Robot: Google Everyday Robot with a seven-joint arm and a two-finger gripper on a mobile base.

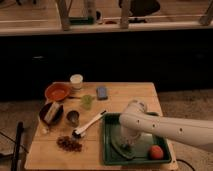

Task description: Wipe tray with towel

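A green tray lies at the front right of the wooden table. My gripper reaches down from the white arm into the tray's left half. Under it lies a crumpled greenish cloth, probably the towel, on the tray floor. The gripper hides the spot where it meets the cloth. A round orange-red fruit sits in the tray's front right corner.
On the table left of the tray are a white-handled brush, a small metal cup, a dark bowl with a white item, an orange bowl, a white cup, a green cup, a blue object and a pile of brown pieces.
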